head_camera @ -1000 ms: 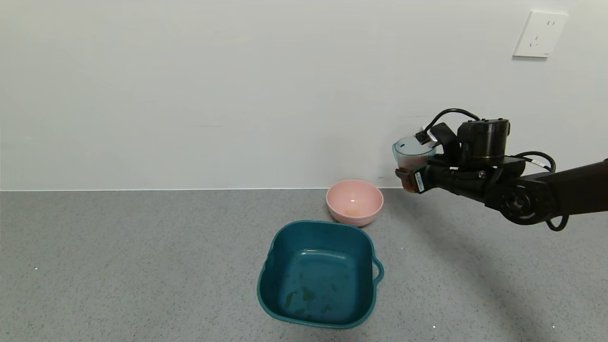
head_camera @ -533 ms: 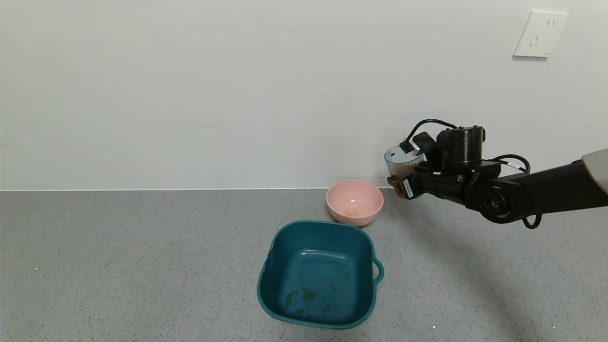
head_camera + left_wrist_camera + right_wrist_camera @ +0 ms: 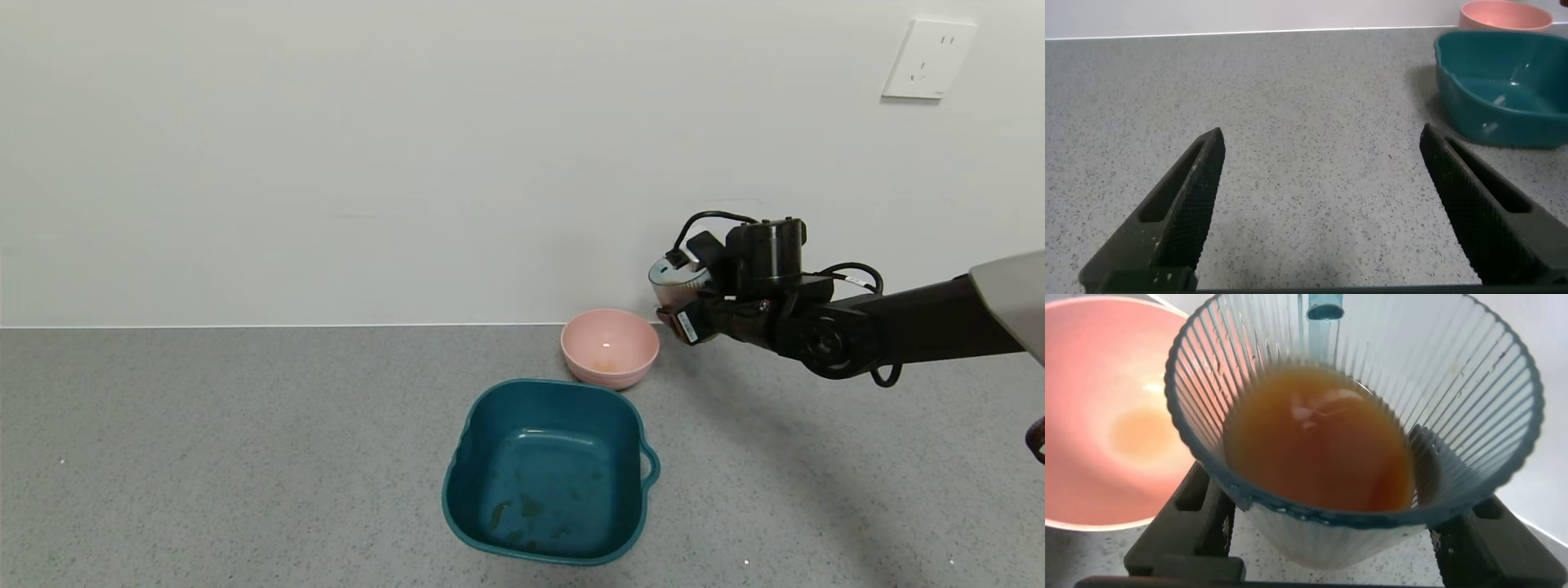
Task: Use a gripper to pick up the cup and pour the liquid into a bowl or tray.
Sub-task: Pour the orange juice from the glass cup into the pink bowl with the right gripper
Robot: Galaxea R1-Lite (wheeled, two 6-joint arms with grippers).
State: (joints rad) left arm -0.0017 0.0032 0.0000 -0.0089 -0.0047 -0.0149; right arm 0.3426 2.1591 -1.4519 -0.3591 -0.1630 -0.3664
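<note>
Grey speckled countertop point(image 3: 245, 457) meets a plain white wall, which carries a socket plate point(image 3: 928, 60) high and well to the right of the pink bowl point(image 3: 609, 347).

Head view. We record the pink bowl on the counter close to the wall, with a faint orange patch at its bottom. Directly in front of the bowl and nearly touching it sits a dark-teal square tray point(image 3: 551, 471), its handle on the right side, a few dark smears on its floor. Just right of the bowl and above its rim level, we log the right gripper point(image 3: 682, 314) reaching in from the right on a black arm, clamped on the cup point(image 3: 674, 280). The cup is held clear of the counter, beside the bowl's right edge rather than over its centre, roughly upright.

Left wrist view. We note the left gripper point(image 3: 1323, 212) well above bare counter, well to the left of the bowl, its two black fingers point(image 3: 1180, 220) spread wide apart with nothing between them. The tray and bowl appear far off at one corner.

Right wrist view. We list the ribbed translucent cup point(image 3: 1470, 425) squeezed between the black fingers point(image 3: 1180, 531). Reddish-brown liquid point(image 3: 1319, 441) fills its lower part, its surface level. The bowl point(image 3: 1094, 416) lies below and beside the cup, and no liquid crosses the cup's rim.
</note>
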